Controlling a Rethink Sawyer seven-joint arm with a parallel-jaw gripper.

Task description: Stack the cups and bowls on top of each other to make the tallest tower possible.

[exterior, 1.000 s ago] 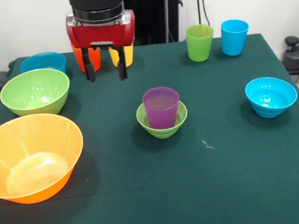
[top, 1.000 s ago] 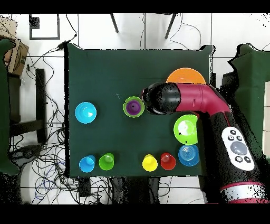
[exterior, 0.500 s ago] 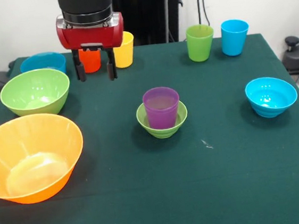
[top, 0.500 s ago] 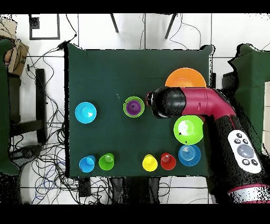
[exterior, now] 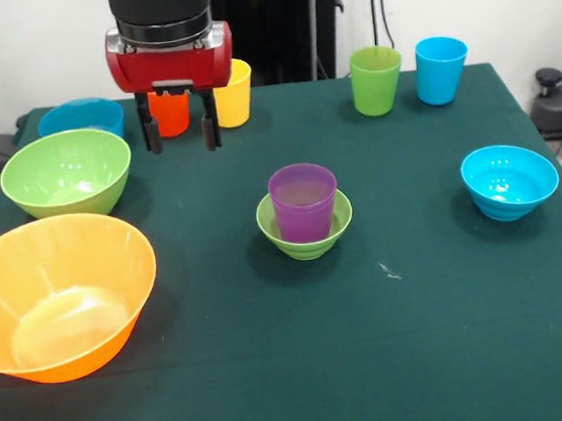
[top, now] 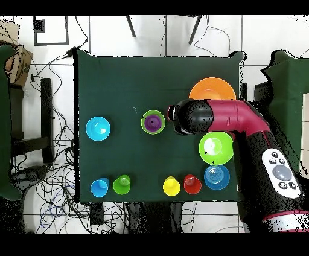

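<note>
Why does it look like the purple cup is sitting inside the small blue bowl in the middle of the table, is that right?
Not quite. The purple cup sits inside the small green bowl in the middle of the table, as the front view shows. The small blue bowl stands apart, off to one side, with nothing in it.

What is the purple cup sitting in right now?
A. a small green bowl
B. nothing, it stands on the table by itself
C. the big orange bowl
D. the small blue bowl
A. The purple cup stands upright inside the small green bowl in the middle of the table; the small blue bowl sits apart and holds nothing.
</note>
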